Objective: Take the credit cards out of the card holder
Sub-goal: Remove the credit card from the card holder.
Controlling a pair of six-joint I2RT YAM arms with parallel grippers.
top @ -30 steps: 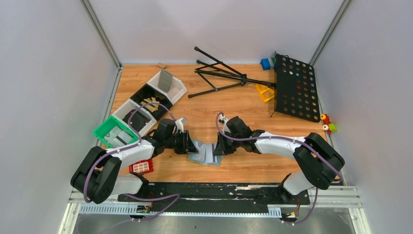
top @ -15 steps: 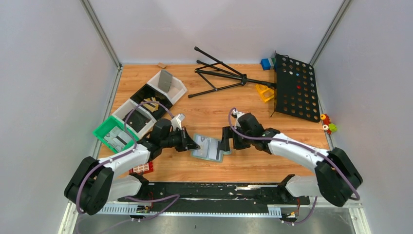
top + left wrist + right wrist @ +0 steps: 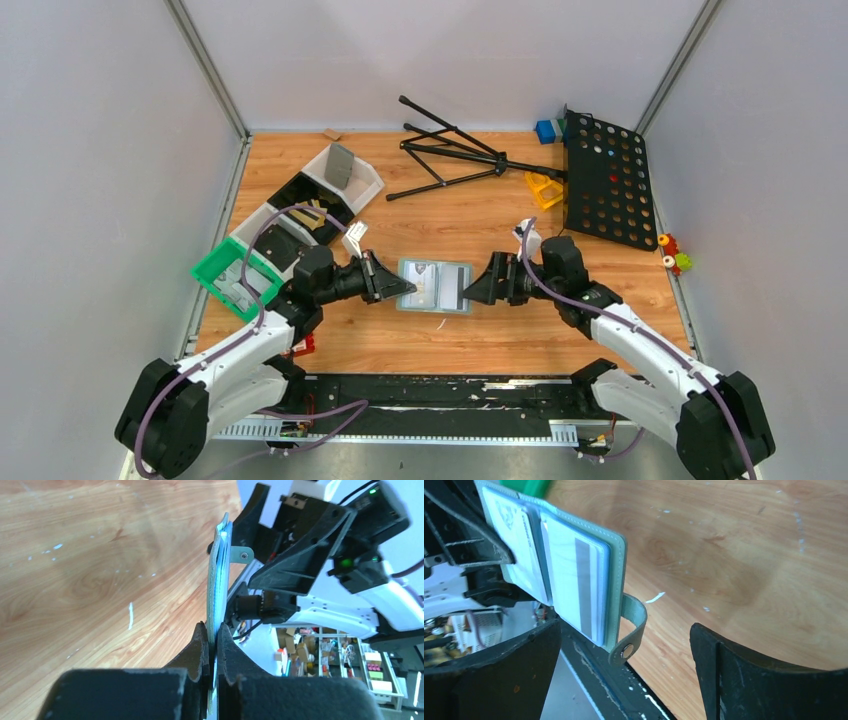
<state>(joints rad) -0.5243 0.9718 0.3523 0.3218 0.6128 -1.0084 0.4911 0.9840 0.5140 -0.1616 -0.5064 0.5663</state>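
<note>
The grey-blue card holder (image 3: 435,286) hangs open just above the table's middle, and my left gripper (image 3: 403,288) is shut on its left edge. The left wrist view shows it edge-on (image 3: 218,575), pinched between the fingers (image 3: 200,645). In the right wrist view its sleeves (image 3: 549,555) face the camera. They hold credit cards, one whitish with a grey stripe (image 3: 583,585). The snap flap (image 3: 631,630) dangles from the holder's right edge. My right gripper (image 3: 470,290) stands open just right of the holder, its jaws wide on either side of the flap and touching nothing.
A green tray (image 3: 235,272) and white and black bins (image 3: 320,190) line the left side. A red block (image 3: 303,345) lies near the left arm. A folded black stand (image 3: 450,155), a black perforated board (image 3: 607,180) and small coloured toys (image 3: 675,255) sit at the back right.
My left gripper closed on the holder and carried it up and away from the near edge. My right gripper let go, opened wide and drew back to the right. The holder now hangs open.
</note>
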